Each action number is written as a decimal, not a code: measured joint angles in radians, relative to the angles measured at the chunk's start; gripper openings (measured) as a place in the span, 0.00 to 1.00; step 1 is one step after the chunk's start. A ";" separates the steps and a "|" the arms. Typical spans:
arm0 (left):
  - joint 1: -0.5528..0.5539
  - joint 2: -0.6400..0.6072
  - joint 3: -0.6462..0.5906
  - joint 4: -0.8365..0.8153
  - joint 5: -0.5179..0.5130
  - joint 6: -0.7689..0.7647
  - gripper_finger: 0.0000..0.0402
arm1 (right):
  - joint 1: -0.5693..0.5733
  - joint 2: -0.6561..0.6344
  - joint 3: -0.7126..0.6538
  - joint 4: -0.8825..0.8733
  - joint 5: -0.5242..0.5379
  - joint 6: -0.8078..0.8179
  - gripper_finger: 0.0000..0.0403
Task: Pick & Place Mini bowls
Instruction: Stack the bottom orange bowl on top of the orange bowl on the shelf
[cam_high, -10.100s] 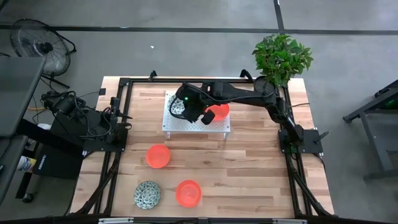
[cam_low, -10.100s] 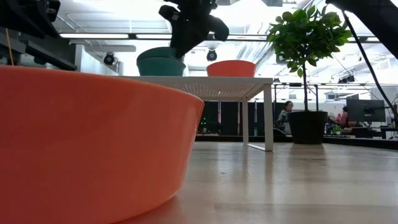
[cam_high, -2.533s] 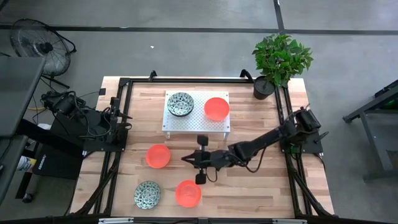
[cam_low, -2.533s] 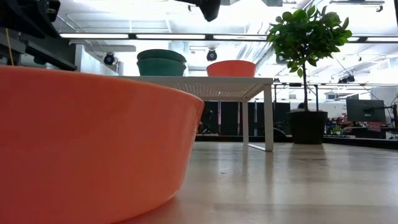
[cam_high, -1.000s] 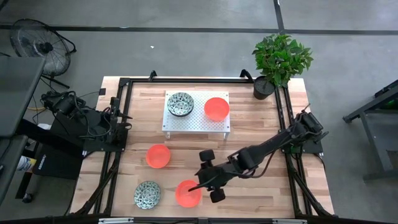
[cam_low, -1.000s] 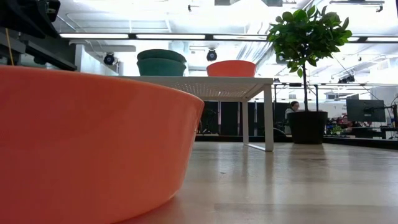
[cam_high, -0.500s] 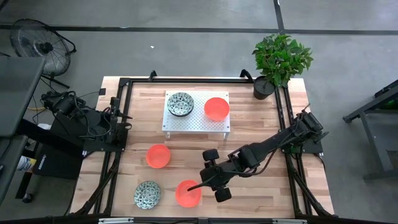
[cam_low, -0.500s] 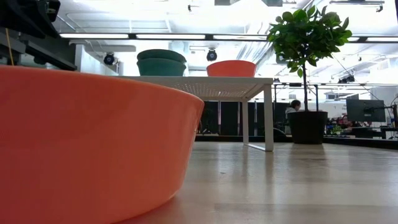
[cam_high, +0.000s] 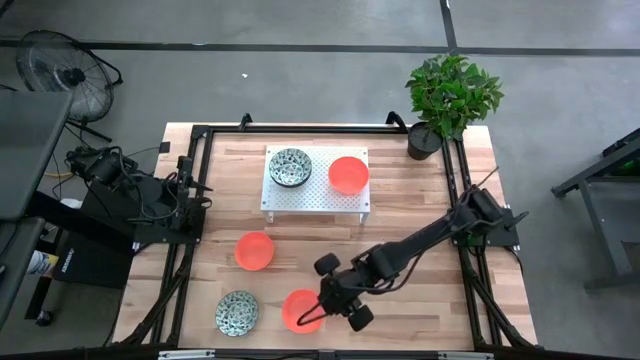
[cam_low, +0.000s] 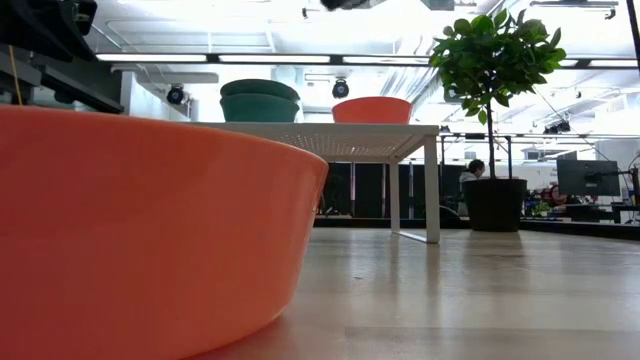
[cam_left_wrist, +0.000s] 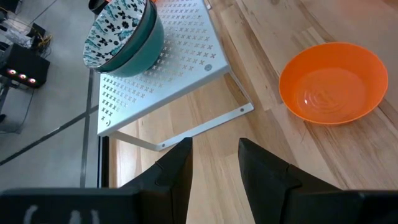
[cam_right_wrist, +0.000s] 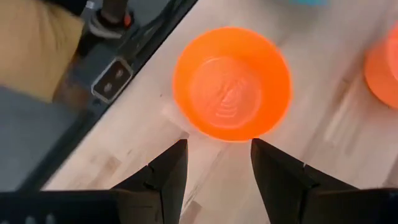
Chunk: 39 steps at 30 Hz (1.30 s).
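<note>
Your target, the orange bowl (cam_high: 301, 311) at the table's (cam_high: 420, 300) front edge, sits upright, mouth up; being round, it has no long axis. The right gripper (cam_high: 306, 316) hovers over it, fingers spread and empty. In the low view this bowl (cam_low: 150, 230) is cut off. The left gripper (cam_left_wrist: 214, 168) waits released, at the left.

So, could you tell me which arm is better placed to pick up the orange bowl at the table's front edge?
The right: its open gripper hangs at that orange bowl, while the left arm sits folded at the table's left side.
</note>
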<state>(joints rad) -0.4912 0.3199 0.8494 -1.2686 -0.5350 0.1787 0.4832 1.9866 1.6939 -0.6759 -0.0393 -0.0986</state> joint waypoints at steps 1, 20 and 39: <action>0.000 0.000 0.000 0.000 0.000 0.000 0.31 | 0.004 0.013 0.000 0.004 -0.001 -0.033 0.41; 0.000 0.000 0.000 0.000 0.000 0.000 0.31 | 0.066 0.126 -0.001 0.088 0.091 -0.467 0.41; 0.000 0.000 0.000 0.000 0.000 0.000 0.31 | 0.052 0.203 -0.001 0.145 0.078 -0.650 0.32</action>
<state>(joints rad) -0.4913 0.3199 0.8494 -1.2686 -0.5350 0.1787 0.5349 2.1891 1.6932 -0.5312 0.0383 -0.7490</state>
